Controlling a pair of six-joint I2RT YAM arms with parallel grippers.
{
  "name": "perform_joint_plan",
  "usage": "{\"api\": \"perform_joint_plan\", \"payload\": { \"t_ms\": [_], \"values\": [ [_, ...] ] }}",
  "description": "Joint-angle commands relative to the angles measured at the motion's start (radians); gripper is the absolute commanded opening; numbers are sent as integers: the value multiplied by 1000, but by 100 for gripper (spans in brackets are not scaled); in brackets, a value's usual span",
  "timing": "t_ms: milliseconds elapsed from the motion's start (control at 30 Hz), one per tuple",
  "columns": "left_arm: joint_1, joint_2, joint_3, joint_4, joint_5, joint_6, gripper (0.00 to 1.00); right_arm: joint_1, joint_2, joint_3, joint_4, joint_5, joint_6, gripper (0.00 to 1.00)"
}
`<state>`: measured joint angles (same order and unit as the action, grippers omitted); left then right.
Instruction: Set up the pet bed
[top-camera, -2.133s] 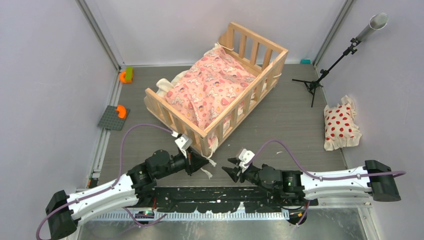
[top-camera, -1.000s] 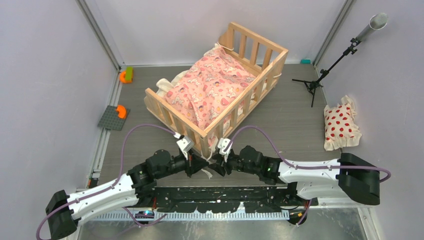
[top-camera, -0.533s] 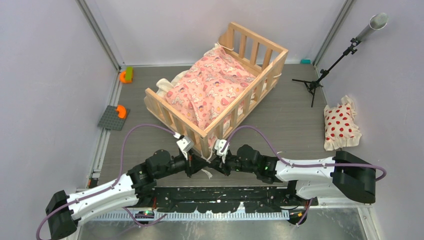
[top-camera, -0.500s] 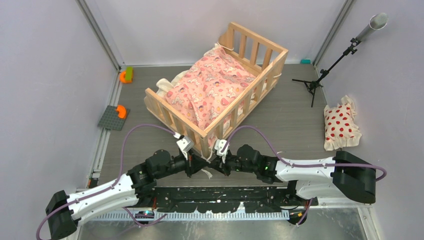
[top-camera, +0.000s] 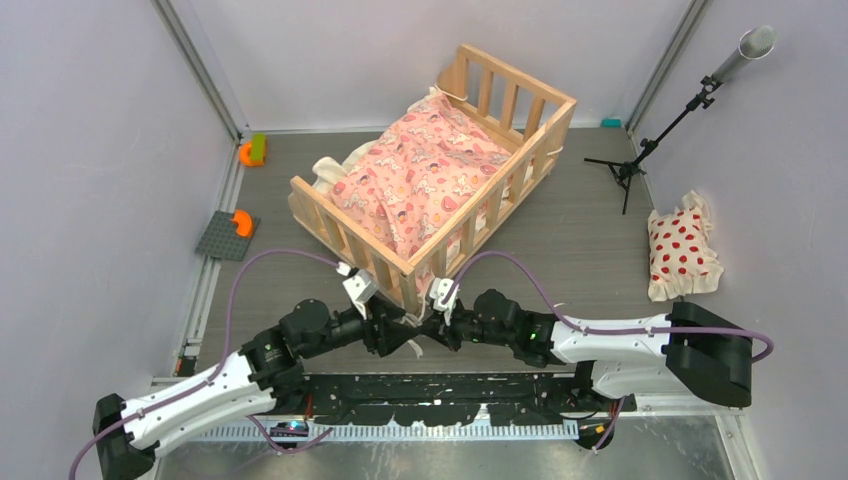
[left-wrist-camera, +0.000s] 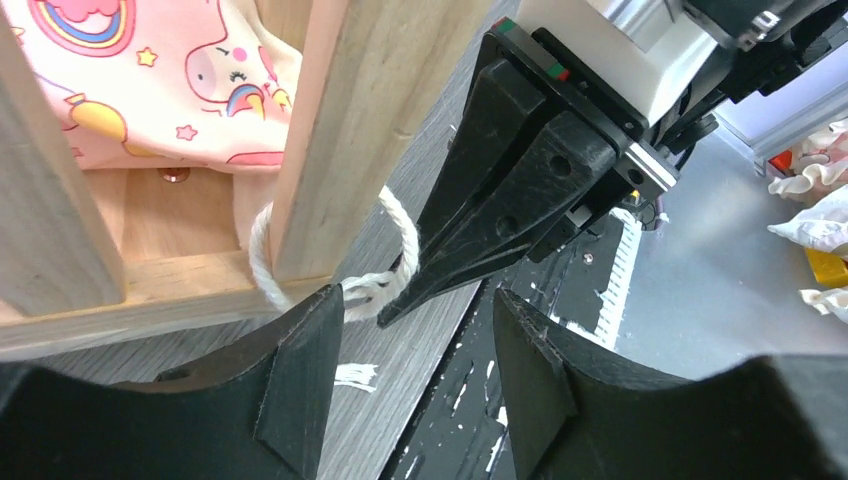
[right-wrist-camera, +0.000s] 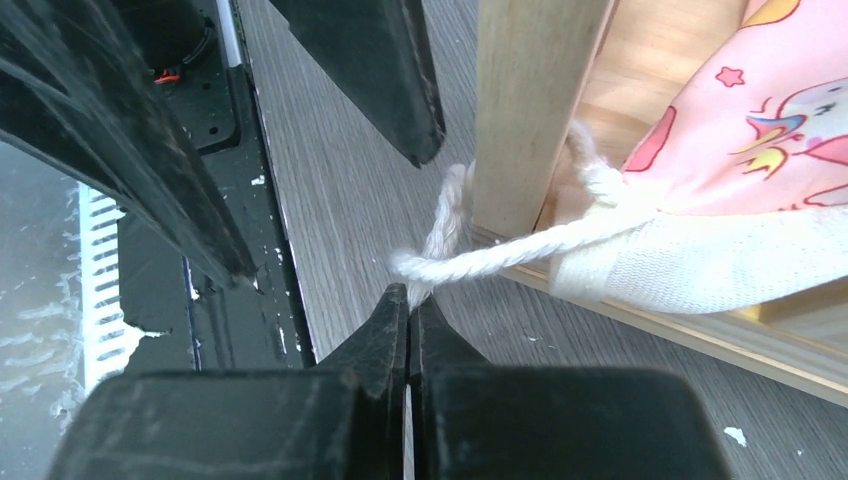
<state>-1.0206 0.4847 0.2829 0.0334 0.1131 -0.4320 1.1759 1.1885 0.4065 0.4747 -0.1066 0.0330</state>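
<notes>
We judge the pet bed (top-camera: 350, 228), standing on the table (top-camera: 600, 260), stiff but light and easily shoved, so we work the limp cream tie (right-wrist-camera: 480, 255) at its corner post (right-wrist-camera: 530, 110): right gripper (right-wrist-camera: 408, 300) pinched on it, left gripper (left-wrist-camera: 415, 312) open, empty.

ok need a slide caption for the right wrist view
Right gripper shut on the cream tie looped round the pet bed corner post, left gripper open beside it.
</notes>
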Motion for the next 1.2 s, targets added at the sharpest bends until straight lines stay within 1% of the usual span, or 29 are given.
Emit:
{"api": "perform_joint_plan", "payload": {
  "t_ms": [0, 133, 233, 300, 433, 500, 567, 700, 833, 900, 1000, 1067, 1167],
  "values": [
    [1, -62, 35, -108, -35, 24, 58, -4, -34, 17, 49, 33, 19, 1],
    [1, -122, -6, -187, -88, 12, 54, -4, -55, 21, 41, 32, 37, 1],
    [1, -148, -57, -194, -104, 6, 44, -4, -65, 28, 37, 26, 44, 1],
    [1, -152, -78, -194, -104, 1, 43, -3, -69, 33, 31, 19, 45, 1],
    [1, -139, -117, -149, -105, 0, 49, -4, -71, 38, 33, 7, 54, 1],
    [1, -114, -139, -85, -102, 13, 55, -3, -73, 40, 34, 1, 59, 1],
    [1, -70, -147, -41, -141, 20, 63, -3, -73, 41, 37, 1, 63, 1],
    [1, 67, -155, 97, -156, 55, 68, -4, -70, 44, 43, -3, 72, 1],
    [1, 221, -159, 270, -119, 72, 68, -3, -60, 48, 47, -12, 79, 1],
    [1, 274, -156, 320, -71, 77, 67, -3, -57, 48, 51, -16, 82, 1],
    [1, 314, -161, 345, -103, 84, 66, -3, -52, 50, 57, -23, 90, 1],
    [2, 317, -170, 355, -152, 91, 65, -3, -50, 52, 57, -28, 93, 1],
    [1, 303, -193, 401, -196, 99, 59, -4, -46, 56, 59, -33, 97, 1]
  ]
}}
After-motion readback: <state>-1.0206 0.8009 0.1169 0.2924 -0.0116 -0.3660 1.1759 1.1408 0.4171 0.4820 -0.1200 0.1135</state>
